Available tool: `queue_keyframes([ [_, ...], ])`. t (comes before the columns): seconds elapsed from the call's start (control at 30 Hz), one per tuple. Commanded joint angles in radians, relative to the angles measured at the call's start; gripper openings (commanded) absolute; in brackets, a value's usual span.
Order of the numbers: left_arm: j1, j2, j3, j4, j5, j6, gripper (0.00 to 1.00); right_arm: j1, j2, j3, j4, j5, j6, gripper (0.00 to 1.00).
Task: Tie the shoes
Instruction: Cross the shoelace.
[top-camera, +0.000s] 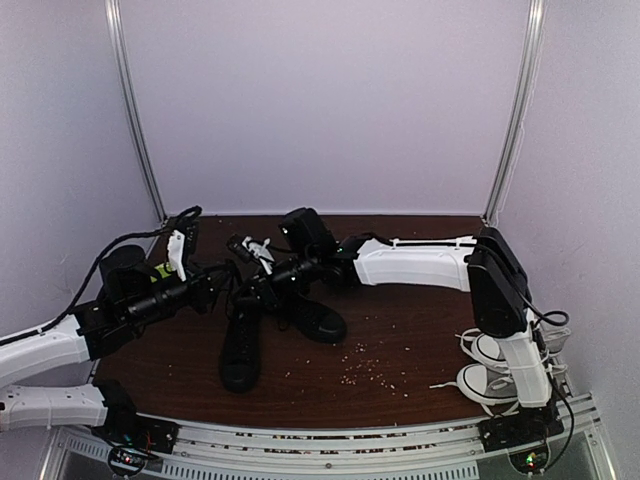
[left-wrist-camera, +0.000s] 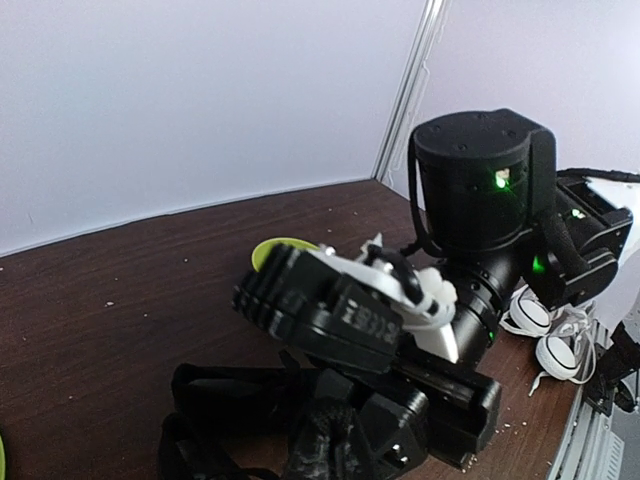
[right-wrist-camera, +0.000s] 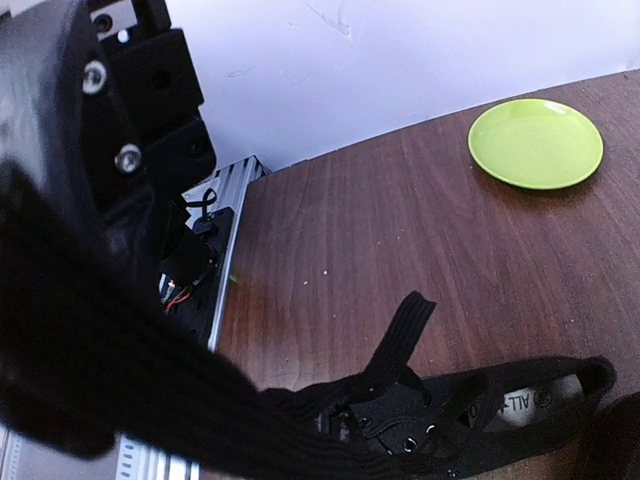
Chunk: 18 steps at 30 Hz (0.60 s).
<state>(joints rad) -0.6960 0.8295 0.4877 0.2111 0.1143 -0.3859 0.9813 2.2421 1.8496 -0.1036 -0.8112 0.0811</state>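
Note:
Two black shoes lie mid-table: one (top-camera: 240, 350) with its toe toward the near edge, the other (top-camera: 318, 322) to its right. My left gripper (top-camera: 212, 285) and right gripper (top-camera: 258, 283) meet close together over their open tops. In the left wrist view my left gripper (left-wrist-camera: 345, 435) looks shut, with a black lace (left-wrist-camera: 215, 385) running from it to the left. The right arm's gripper body (left-wrist-camera: 350, 310) fills the middle of that view. In the right wrist view a taut black lace (right-wrist-camera: 150, 400) runs from close to the camera down to the shoe opening (right-wrist-camera: 500, 410).
A lime-green plate (right-wrist-camera: 536, 142) lies on the table behind the left gripper and also shows in the top view (top-camera: 160, 270). White-laced sneakers (top-camera: 490, 365) stand at the near right by the right arm's base. Crumbs (top-camera: 365, 362) are scattered near the front centre.

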Motion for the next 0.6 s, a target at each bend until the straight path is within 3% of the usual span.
queue_keyframes([
  [0.0,0.033,0.025,-0.014,0.109,0.050,-0.014,0.00,0.003,-0.063,-0.096,0.164,0.023,-0.007,0.00],
  [0.2,0.041,0.146,-0.009,0.175,0.168,-0.062,0.00,0.001,-0.074,-0.162,0.237,0.024,-0.013,0.02],
  [0.33,0.049,0.182,-0.028,0.207,0.125,-0.086,0.00,-0.004,-0.092,-0.216,0.255,0.013,-0.018,0.03],
  [0.57,0.074,0.313,0.084,0.019,0.052,-0.108,0.00,-0.008,-0.077,-0.196,0.255,0.006,-0.019,0.03],
])
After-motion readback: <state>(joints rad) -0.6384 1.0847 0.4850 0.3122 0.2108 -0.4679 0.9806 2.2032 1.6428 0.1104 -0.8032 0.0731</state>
